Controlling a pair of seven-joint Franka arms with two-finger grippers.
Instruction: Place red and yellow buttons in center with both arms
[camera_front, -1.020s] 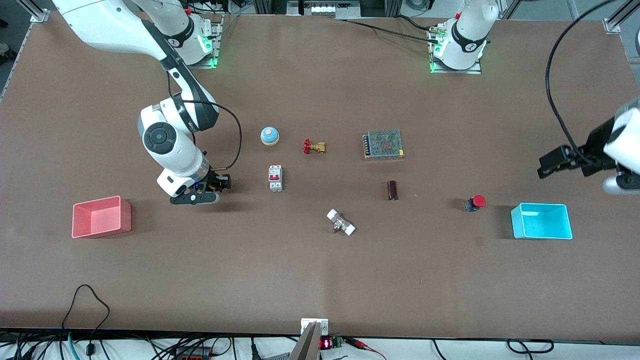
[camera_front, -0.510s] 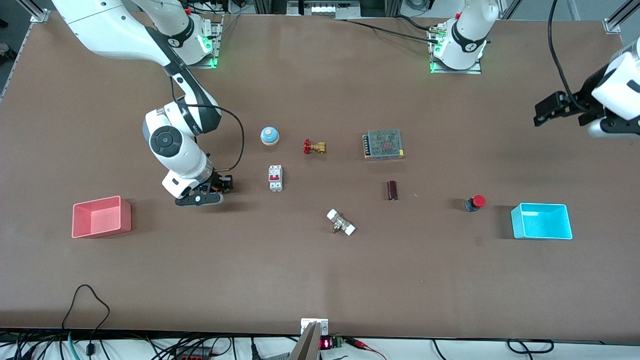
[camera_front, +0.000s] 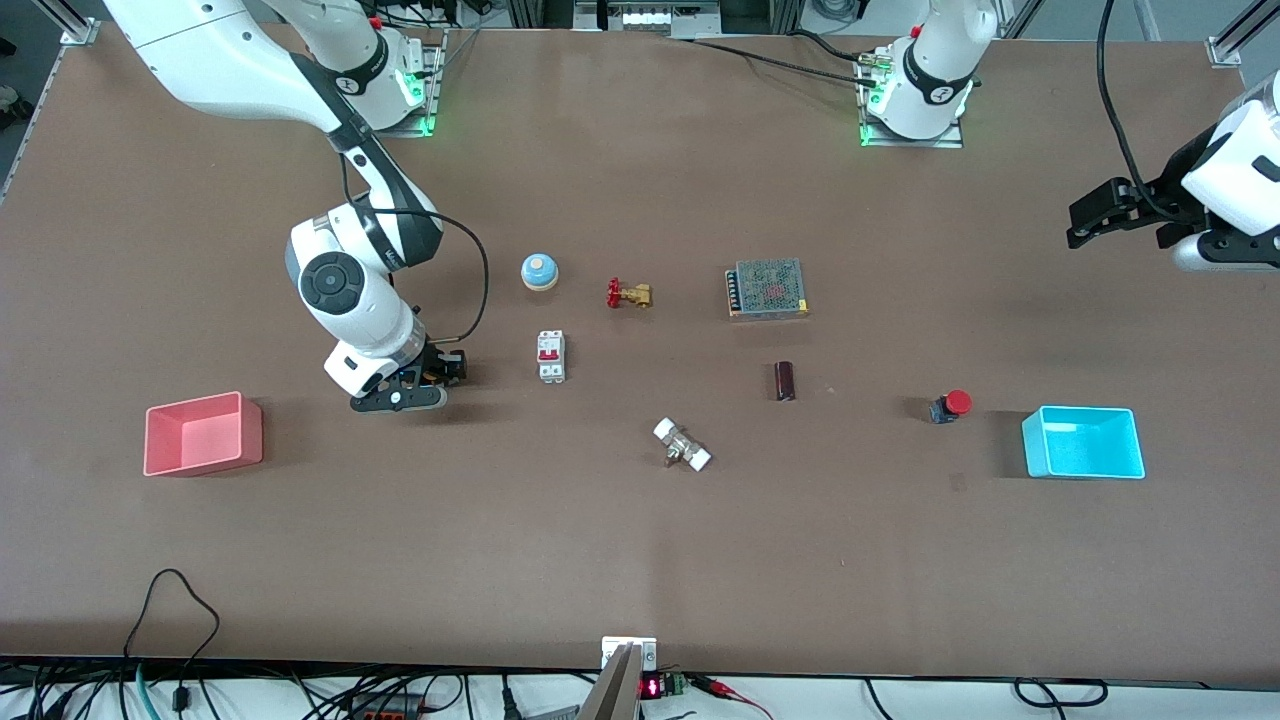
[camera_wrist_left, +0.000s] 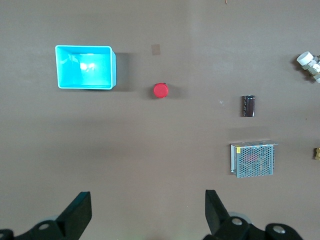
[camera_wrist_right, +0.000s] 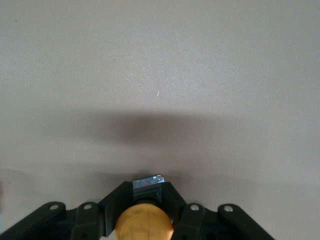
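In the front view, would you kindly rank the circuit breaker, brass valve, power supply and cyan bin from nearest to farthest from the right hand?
Measured from the right hand, low over the table near the pink bin's end:
1. Circuit breaker, beside the hand toward the table's middle.
2. Brass valve, farther from the front camera.
3. Power supply, toward the left arm's end.
4. Cyan bin, at the left arm's end.

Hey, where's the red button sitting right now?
In the front view the red button rests on the table toward the left arm's end, just beside the cyan bin, apart from it. The left gripper hangs open, nowhere near it.
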